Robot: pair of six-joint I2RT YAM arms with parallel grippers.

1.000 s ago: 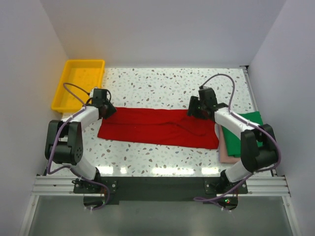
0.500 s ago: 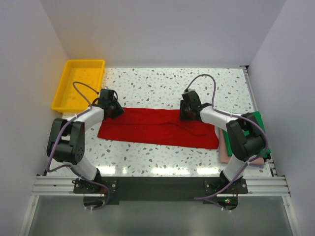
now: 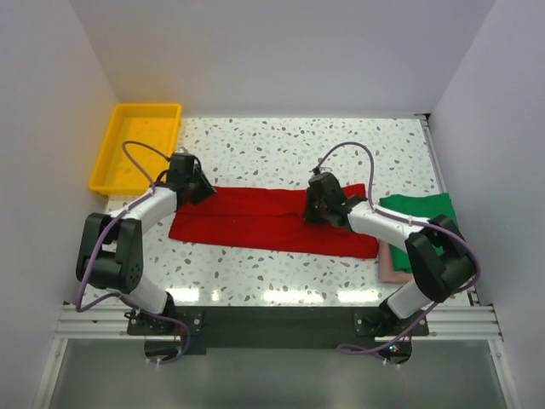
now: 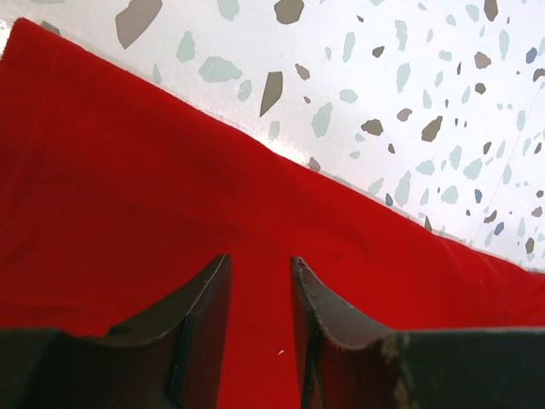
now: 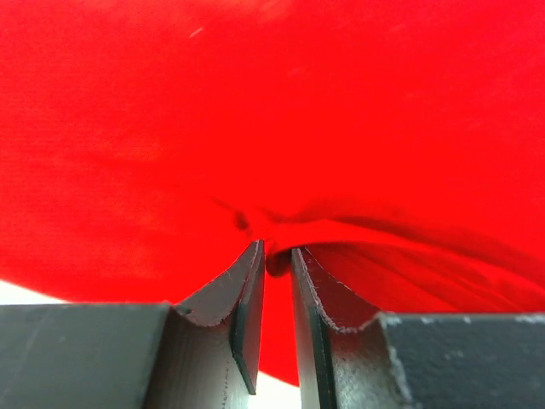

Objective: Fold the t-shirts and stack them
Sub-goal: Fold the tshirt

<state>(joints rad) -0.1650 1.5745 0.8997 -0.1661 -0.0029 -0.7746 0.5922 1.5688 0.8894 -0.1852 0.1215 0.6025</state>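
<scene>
A red t-shirt (image 3: 255,221), folded into a long strip, lies across the middle of the speckled table. My left gripper (image 3: 197,188) is at the strip's back left corner. In the left wrist view its jaws (image 4: 260,260) stand a little apart over flat red cloth (image 4: 128,213), with nothing pinched. My right gripper (image 3: 316,207) is over the strip right of centre. In the right wrist view it (image 5: 277,247) is shut on a bunched fold of the red cloth (image 5: 255,102). The strip's right end lies flat on the table.
A folded green t-shirt (image 3: 421,213) lies on a folded pink one (image 3: 392,266) at the right edge of the table. A yellow tray (image 3: 115,153) stands at the back left. White walls enclose the table on three sides.
My right gripper has moved left along the red strip. My left gripper has shifted slightly right onto the corner.
</scene>
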